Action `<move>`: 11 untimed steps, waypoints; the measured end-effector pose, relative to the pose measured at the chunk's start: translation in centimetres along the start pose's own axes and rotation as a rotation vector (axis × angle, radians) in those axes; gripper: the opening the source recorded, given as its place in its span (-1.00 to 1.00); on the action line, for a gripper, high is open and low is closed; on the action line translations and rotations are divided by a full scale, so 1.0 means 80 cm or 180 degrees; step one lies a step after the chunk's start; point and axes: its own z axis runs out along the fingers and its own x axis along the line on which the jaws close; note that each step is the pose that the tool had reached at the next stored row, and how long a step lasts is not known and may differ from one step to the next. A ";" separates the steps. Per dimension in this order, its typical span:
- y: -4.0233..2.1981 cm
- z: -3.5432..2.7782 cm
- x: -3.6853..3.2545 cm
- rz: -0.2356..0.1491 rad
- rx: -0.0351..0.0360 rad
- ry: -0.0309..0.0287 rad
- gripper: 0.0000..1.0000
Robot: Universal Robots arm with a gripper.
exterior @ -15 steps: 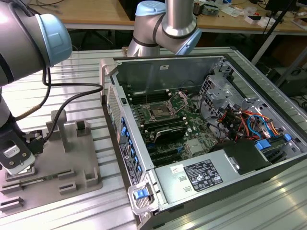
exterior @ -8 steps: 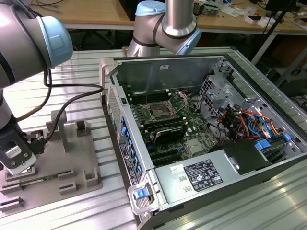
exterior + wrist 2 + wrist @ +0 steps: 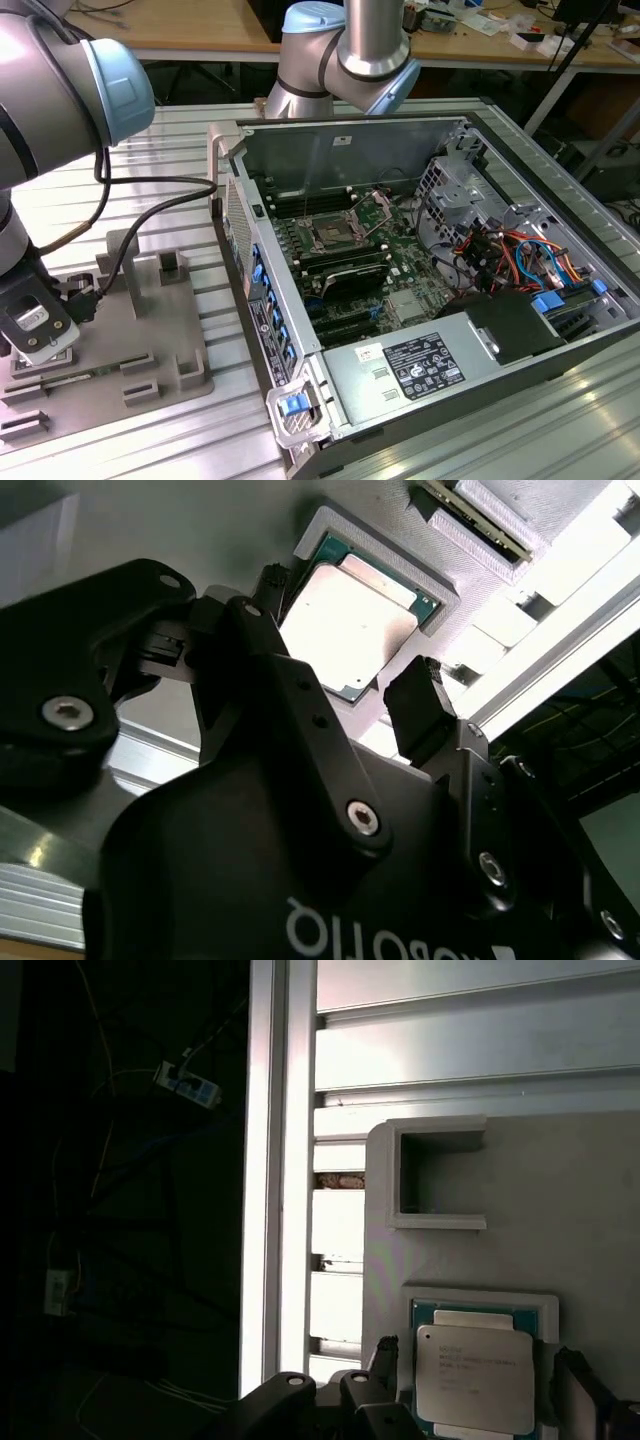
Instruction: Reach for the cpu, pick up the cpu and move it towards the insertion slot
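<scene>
In the exterior view the black end effector (image 3: 45, 350) hides what lies beneath it. Both wrist views show the small flat square silvery cpu (image 3: 475, 1375) lying in a square recess of the grey plastic tray (image 3: 560, 1210), near the tray edge along the aluminium worktop's (image 3: 450, 1040) rim. The fingers (image 3: 580, 1390) straddle it, spread apart, gripping nothing. The metal-framed insertion slot (image 3: 330, 235) sits inside the open computer case (image 3: 340, 150).

One side of the cpu (image 3: 352, 628) partly behind a dark finger (image 3: 262, 658) of the gripper (image 3: 345, 630), in the second wrist view.
</scene>
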 end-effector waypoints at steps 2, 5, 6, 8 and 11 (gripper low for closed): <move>-0.0002 0.0039 -0.0001 0.0000 0.0000 0.0000 0.36; -0.0003 0.0049 -0.0001 0.0000 0.0000 0.0000 0.36; -0.0003 0.0049 -0.0001 0.0000 0.0000 0.0000 0.36; -0.0003 0.0050 -0.0001 0.0000 0.0000 0.0000 0.33; -0.0003 0.0050 -0.0001 0.0000 0.0000 0.0000 0.18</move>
